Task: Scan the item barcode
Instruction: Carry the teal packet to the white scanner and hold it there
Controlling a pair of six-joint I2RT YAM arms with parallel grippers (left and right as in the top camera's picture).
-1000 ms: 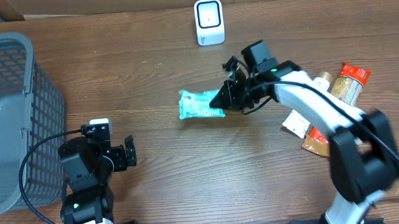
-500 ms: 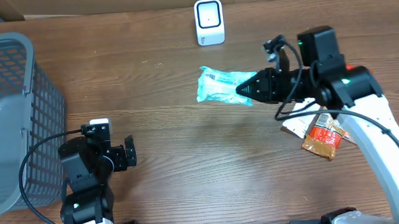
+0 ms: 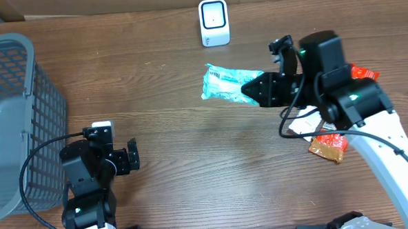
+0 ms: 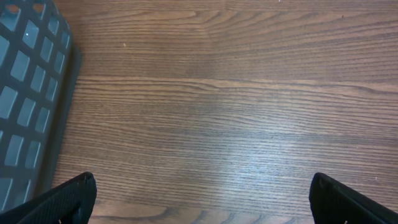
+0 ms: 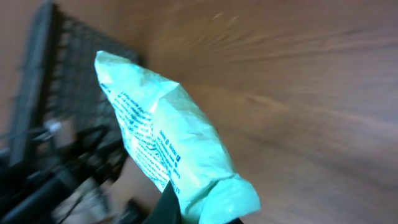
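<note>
Teal packet (image 3: 225,84) is hanging in the right gripper (image 3: 255,91), whose jaws are clamping one crimped end of it. It is sitting centre-right in the overhead frame, apparently off the table, below and slightly right of the white scanner (image 3: 214,22) at the upper middle. The left gripper (image 3: 131,155) is idling at the lower left near the basket (image 3: 9,68), its jaws standing wide apart with nothing between them.

The grip is taking only the packet's edge, so the soft film risks sagging or sliding out if the arm is swinging quickly. The printed face may also be pointing away from the scanner, and then no read is likely without the wrist turning.

The right wrist view is showing blue print along the packet's side and its seam, though it is too blurred to pick out a barcode. Only the overhead view is showing the scanner and how the packet is lying relative to it. The left wrist view is giving just bare wood, a basket corner and two spread fingertips.
</note>
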